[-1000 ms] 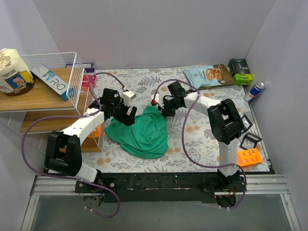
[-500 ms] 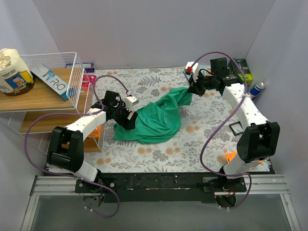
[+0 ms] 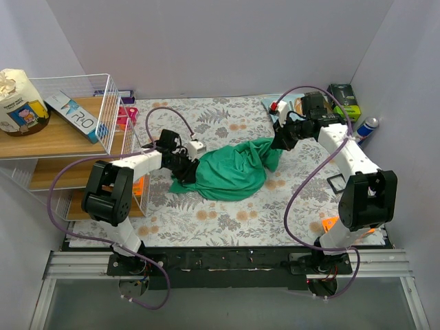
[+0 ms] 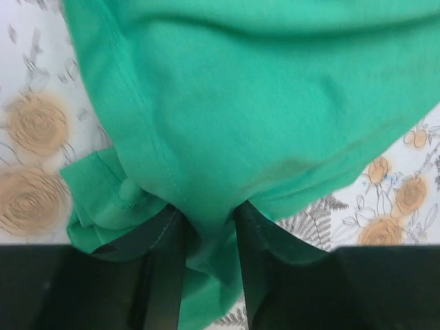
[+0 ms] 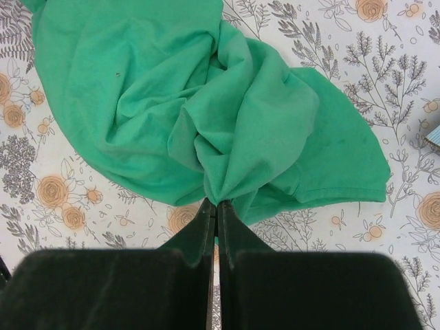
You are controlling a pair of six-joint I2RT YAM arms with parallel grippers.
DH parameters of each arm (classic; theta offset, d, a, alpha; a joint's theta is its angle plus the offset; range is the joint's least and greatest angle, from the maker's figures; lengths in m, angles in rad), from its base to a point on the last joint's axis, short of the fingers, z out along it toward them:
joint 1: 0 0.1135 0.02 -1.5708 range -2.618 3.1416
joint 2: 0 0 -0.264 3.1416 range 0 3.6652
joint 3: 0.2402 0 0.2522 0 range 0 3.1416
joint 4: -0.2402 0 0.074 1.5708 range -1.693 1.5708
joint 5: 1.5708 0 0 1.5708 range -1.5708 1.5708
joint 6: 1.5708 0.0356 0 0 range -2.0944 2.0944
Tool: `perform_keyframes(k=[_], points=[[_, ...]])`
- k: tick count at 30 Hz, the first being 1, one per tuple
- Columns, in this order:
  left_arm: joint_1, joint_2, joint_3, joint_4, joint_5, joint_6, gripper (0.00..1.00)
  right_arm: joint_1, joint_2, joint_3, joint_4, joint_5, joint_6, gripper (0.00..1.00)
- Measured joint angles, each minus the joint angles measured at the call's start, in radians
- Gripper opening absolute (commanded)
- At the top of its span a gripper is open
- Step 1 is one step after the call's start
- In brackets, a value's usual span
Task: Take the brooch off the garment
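The garment is a green shirt lying bunched across the middle of the floral mat, stretched between both arms. My left gripper is at its left edge; in the left wrist view a fold of green cloth is pinched between the two fingers of this gripper. My right gripper holds the right end, and in the right wrist view this gripper is shut on a gathered bunch of the shirt. I cannot make out the brooch for sure; a tiny dark speck sits on the cloth.
A wire basket and wooden shelves stand at the left beside the left arm. A snack bag, green box and can lie at the back right. An orange box sits at the front right.
The right gripper has dragged the shirt's end right and back, stretching it out and lifting it. The left gripper has moved onto the shirt's left edge and closed on a fold.
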Motion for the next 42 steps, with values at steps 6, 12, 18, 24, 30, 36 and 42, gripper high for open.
perform_keyframes(k=[6, 12, 18, 24, 30, 36, 42], points=[[-0.013, 0.052, 0.136, -0.023, 0.006, 0.006, 0.0, -0.019, 0.035, 0.044, 0.0, 0.008, 0.034, 0.01], [-0.008, 0.013, 0.333, -0.029, 0.008, -0.026, 0.0, -0.117, 0.137, 0.269, 0.015, 0.01, 0.137, 0.01], [0.005, -0.149, 0.388, 0.22, -0.159, -0.172, 0.0, -0.26, 0.235, 0.595, 0.059, 0.005, 0.261, 0.01], [0.011, -0.343, 0.323, 0.435, -0.31, -0.235, 0.0, -0.319, 0.191, 0.659, 0.084, 0.007, 0.231, 0.01], [0.011, -0.486, 0.22, 0.328, -0.289, -0.238, 0.04, -0.296, -0.023, 0.424, -0.028, -0.009, 0.002, 0.01], [0.008, -0.635, 0.095, 0.008, -0.173, -0.19, 0.62, -0.286, -0.254, 0.116, -0.282, -0.018, -0.303, 0.28], [0.008, -0.681, 0.043, -0.062, -0.095, -0.182, 0.7, -0.282, -0.385, -0.161, -0.409, 0.0, -0.402, 0.69]])
